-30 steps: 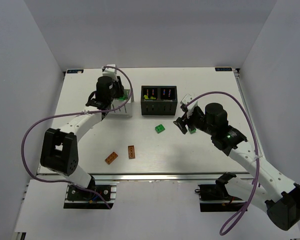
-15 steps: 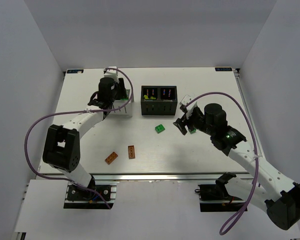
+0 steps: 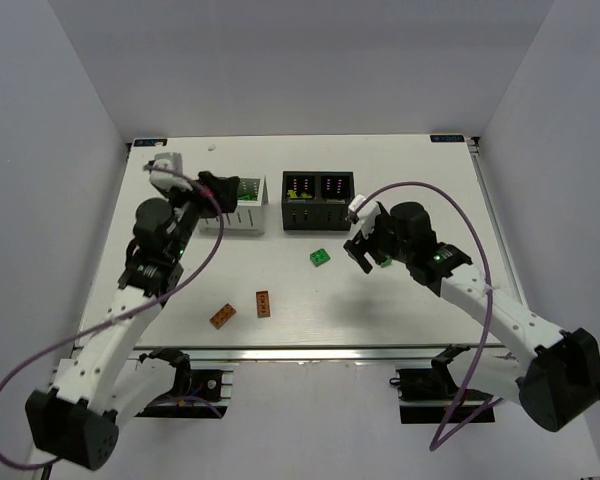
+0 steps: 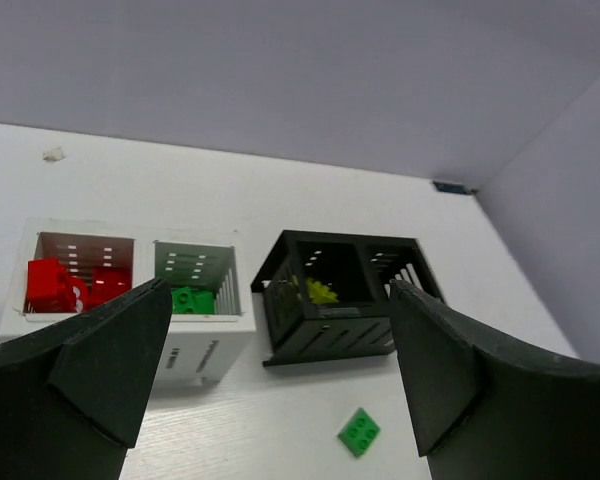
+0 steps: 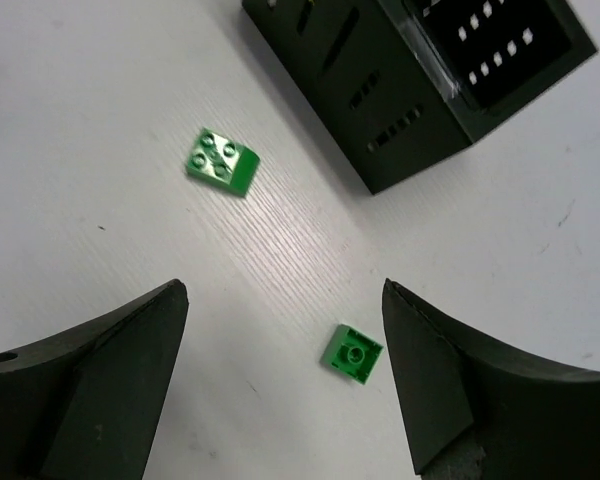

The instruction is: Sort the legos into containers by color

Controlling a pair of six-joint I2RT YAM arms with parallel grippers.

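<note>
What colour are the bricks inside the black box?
Yellow-green bricks; the left wrist view shows them best.

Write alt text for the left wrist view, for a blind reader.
Framed by the open left gripper: a white container with red legos in its left compartment and green legos in its right, beside a black container holding yellow-green legos. One green lego lies loose on the table.

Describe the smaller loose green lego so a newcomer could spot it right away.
Find the black container at the far middle of the table. Two green legos lie loose in front of it; take the right-hand one, under the right pincer. This smaller green lego shows one round mark on top, while its bigger neighbour shows four studs.
</note>
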